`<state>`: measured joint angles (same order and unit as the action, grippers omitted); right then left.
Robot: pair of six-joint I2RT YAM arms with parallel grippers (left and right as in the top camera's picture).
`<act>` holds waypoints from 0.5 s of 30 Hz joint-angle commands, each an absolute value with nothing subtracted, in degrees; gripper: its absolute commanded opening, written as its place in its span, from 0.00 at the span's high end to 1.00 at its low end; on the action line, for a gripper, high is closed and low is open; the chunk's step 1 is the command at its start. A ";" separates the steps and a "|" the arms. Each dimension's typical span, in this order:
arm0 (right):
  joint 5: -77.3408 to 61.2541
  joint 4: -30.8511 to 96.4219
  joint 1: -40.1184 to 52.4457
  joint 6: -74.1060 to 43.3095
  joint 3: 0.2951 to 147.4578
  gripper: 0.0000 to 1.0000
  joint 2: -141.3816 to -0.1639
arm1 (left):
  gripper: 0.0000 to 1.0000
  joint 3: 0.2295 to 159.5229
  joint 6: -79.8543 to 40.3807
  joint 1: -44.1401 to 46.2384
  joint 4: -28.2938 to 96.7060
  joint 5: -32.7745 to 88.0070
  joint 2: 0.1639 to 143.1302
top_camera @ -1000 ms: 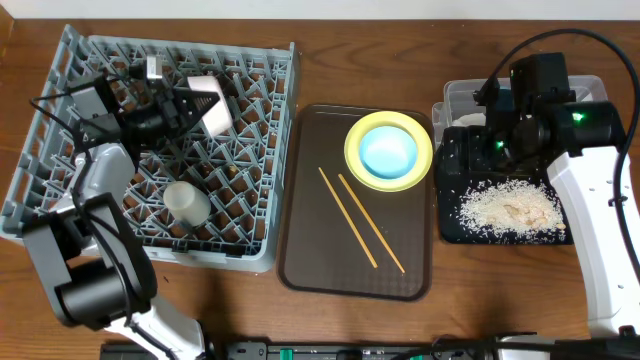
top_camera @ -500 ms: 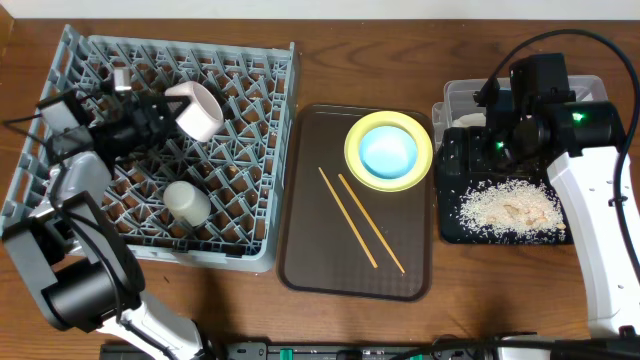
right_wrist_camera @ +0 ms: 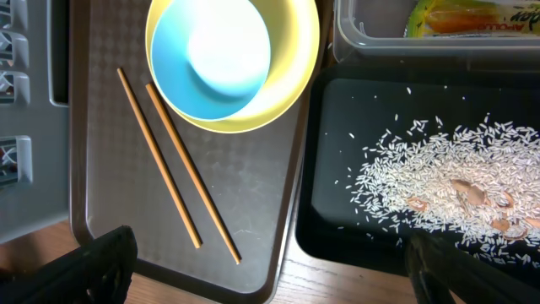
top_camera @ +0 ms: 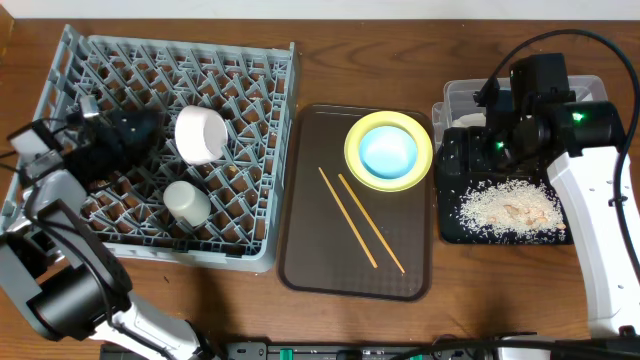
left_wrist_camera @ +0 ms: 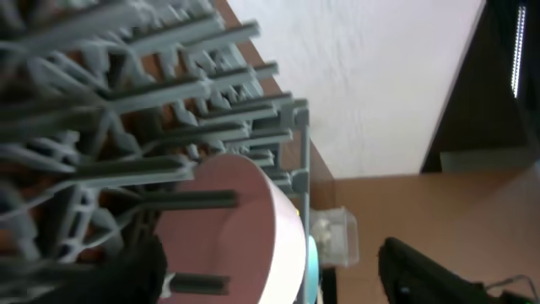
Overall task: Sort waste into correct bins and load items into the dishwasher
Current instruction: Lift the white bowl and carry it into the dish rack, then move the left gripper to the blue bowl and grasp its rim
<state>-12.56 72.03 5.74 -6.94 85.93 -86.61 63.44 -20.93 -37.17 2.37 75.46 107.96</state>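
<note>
Grey dish rack (top_camera: 262, 150) holds a tipped white bowl (top_camera: 200, 133) and a cup (top_camera: 186, 201). Brown tray (top_camera: 310, 250) carries chopsticks (top_camera: 348, 215) and a yellow plate (top_camera: 352, 150) with a blue bowl (top_camera: 388, 150) on it. Black tray (top_camera: 452, 228) holds rice (top_camera: 510, 208). Clear tub (right_wrist_camera: 346, 51) holds a wrapper (right_wrist_camera: 468, 17). Left gripper (top_camera: 158, 132) is spread beside the white bowl. Right gripper (right_wrist_camera: 278, 270) is wide and empty.

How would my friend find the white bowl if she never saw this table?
Find the big square grey plastic dish rack on the table's left side. Near its middle sits a round white bowl, tipped on its side. It is wider than the small white cup beside it, which sits lower in the overhead view.
</note>
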 commanded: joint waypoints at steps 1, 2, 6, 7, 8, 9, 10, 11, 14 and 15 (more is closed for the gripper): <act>-12.19 72.10 5.61 -6.57 86.89 0.01 -86.48 | 0.14 63.22 -21.63 -38.85 2.35 74.50 107.22; -12.19 72.07 5.52 -6.57 86.89 0.01 -86.48 | 0.14 63.22 -22.46 -38.89 2.37 74.48 106.34; -10.44 71.94 4.16 -9.21 86.89 0.01 -86.48 | 0.11 63.22 -22.59 -37.28 3.53 71.20 99.85; -10.28 71.88 3.60 -9.69 86.89 0.01 -86.48 | 0.11 63.22 -22.57 -36.49 4.12 69.01 97.82; -10.35 71.75 2.90 -9.78 86.89 0.01 -86.48 | 0.11 63.22 -22.57 -35.42 4.86 66.28 95.48; -10.35 71.70 2.20 -9.78 86.89 0.01 -86.48 | 0.11 63.22 -22.59 -34.13 5.85 63.16 93.08; -10.35 71.70 1.76 -9.78 86.89 0.01 -86.48 | 0.11 63.22 -22.57 -32.99 6.76 60.66 91.37; -10.33 71.77 1.15 -9.74 86.89 0.01 -86.48 | 0.11 63.22 -22.55 -31.55 7.81 57.74 89.47; -10.35 72.05 -0.78 -9.56 86.89 0.01 -86.48 | 0.10 63.22 -21.78 -25.85 11.53 49.28 84.44; -10.35 72.27 -1.43 -9.56 86.89 0.01 -86.48 | 0.10 63.22 -21.45 -23.33 12.80 46.35 83.02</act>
<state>-10.87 72.01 0.25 -8.73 85.93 -86.61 63.11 -22.48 -28.14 10.96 57.98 85.91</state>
